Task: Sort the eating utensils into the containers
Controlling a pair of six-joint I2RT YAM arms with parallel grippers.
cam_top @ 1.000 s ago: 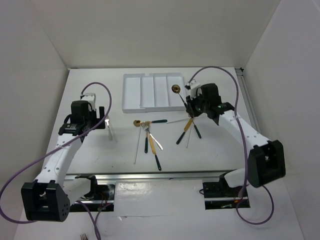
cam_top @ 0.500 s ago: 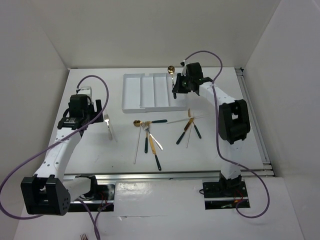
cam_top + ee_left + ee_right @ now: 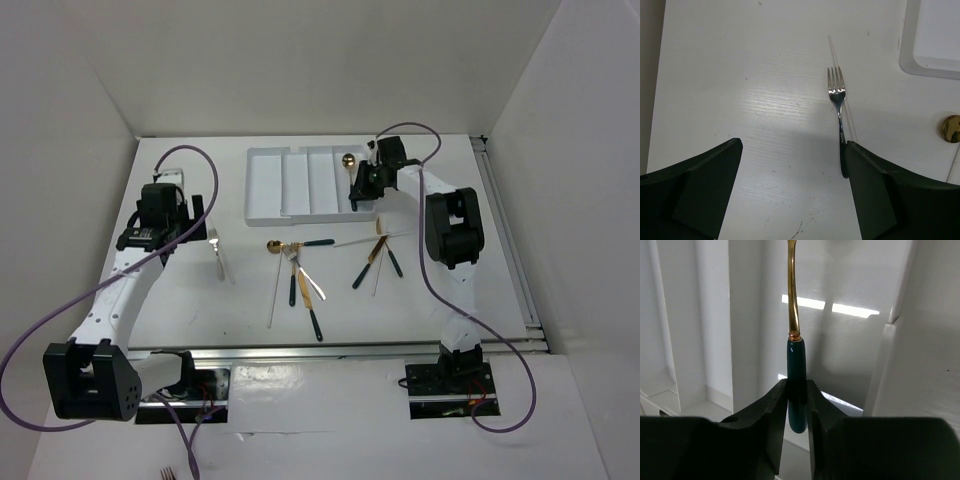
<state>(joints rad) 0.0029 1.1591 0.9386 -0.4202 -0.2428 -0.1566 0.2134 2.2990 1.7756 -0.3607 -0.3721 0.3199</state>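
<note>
From above, the right gripper [image 3: 356, 188] reaches over the white tray [image 3: 265, 190] and holds a gold spoon [image 3: 349, 163] by its dark handle above the rightmost slot, bowl toward the far wall. The left gripper [image 3: 188, 224] hangs over the table beside a silver fork [image 3: 216, 246] that lies left of the tray. More utensils lie loose in front of the tray: a second gold spoon [image 3: 274, 245], a crossed bunch [image 3: 302, 283] and a smaller group [image 3: 378, 257] to its right.

The left wrist view adds what the overhead cannot resolve: the dark fingers [image 3: 695, 192] stand wide apart with nothing between them, the fork's handle end sits just beside the right-hand one, and a thin pale chopstick [image 3: 840, 75] lies along the fork.

The right wrist view shows the fingers [image 3: 767, 405] clamped on the spoon's dark green handle, its gold stem running out over the slot floor. Whether the spoon touches the tray cannot be told.

Half a second ago the spoon's bowl was at the tray's far edge; it now sits lower, within the slot's outline. The left arm has barely shifted.
</note>
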